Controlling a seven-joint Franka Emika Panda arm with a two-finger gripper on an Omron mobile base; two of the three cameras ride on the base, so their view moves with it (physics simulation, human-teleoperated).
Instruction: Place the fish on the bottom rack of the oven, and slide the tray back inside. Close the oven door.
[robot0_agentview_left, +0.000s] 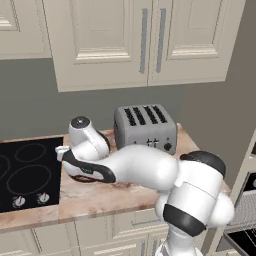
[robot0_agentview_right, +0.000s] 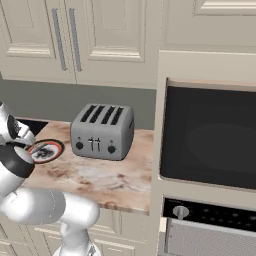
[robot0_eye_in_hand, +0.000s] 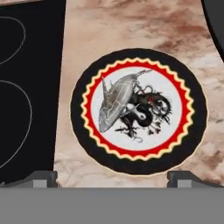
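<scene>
In the left base view the arm was seen reaching over the tabletop, with the toaster beyond the claw and the cooktop beside it. In the right base view the plate was seen just under the wrist, the oven well off to the far side. In the hand view the fish was found directly below the claw, lying on the plate; the fingertips were spread wide, nothing was held, and the fish was judged light, thin and slippery, best pinched across its broad middle.
</scene>
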